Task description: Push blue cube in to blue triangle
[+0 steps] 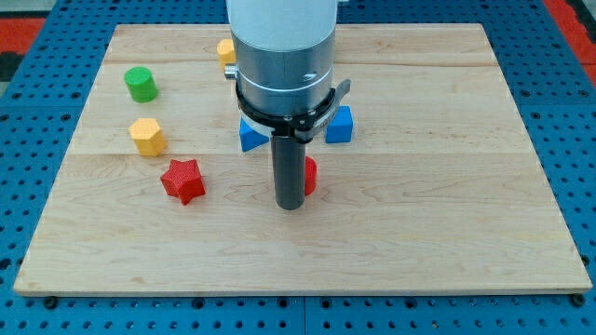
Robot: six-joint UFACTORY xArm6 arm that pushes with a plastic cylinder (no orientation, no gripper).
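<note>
Camera view | my tip (290, 207) sat below blue cube (339, 125), blue triangle (250, 136) | approach step | next: get right of cube, push left | no gripper fitted

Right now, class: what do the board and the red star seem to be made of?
Board: probably wood, matte, with visible grain and plank seams. Red star: likely plastic or painted wood; uniform colour, smooth faces, slight sheen. My tip stands to its right.

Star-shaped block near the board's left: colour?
Red star-shaped block; camera view shows it clearly.
</note>
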